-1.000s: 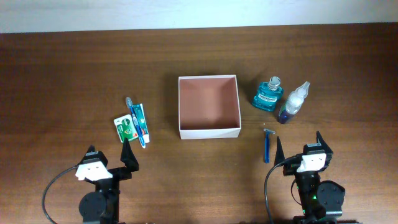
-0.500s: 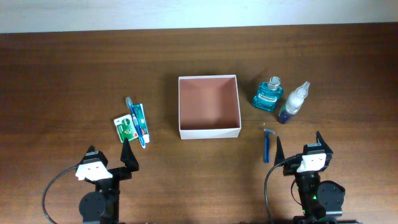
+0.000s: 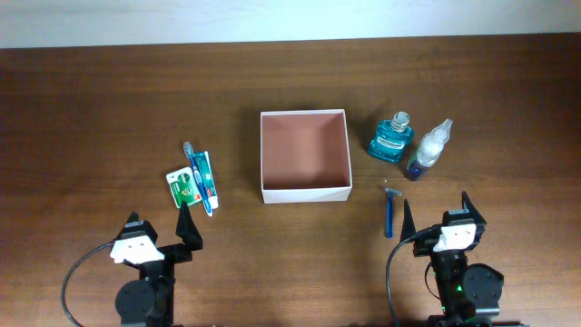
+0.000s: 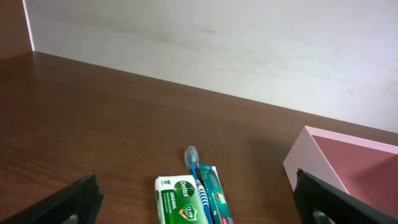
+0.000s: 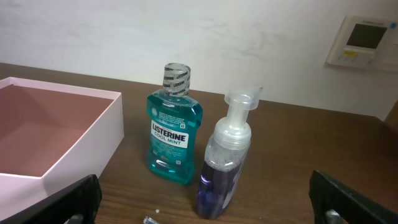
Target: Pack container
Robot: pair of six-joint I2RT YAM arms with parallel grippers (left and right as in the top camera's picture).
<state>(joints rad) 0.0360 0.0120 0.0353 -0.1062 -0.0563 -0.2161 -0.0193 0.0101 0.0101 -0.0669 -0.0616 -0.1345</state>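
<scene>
One square box (image 3: 305, 154), smooth white outside and dull pink inside, sits ahead, between the two pincers. The left pincer (image 3: 162, 227) and right pincer (image 3: 437, 218) each gape wide, holding nothing. Ahead of the left lie one toothbrush (image 3: 192, 162), one toothpaste pack (image 3: 205, 178) and one flat soap packet (image 3: 182, 187). Ahead of the right are one slim blue razor (image 3: 390, 213), one teal plastic mouthwash bottle (image 3: 392, 138) and one clear pump bottle (image 3: 428, 148).

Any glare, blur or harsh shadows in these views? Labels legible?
Overhead: even light, sharp, no harsh shadows around the container. Right wrist: mouthwash bottle label crisp, no glare. Left wrist: soap pack lettering legible, far wall bright but not blown out.
</scene>
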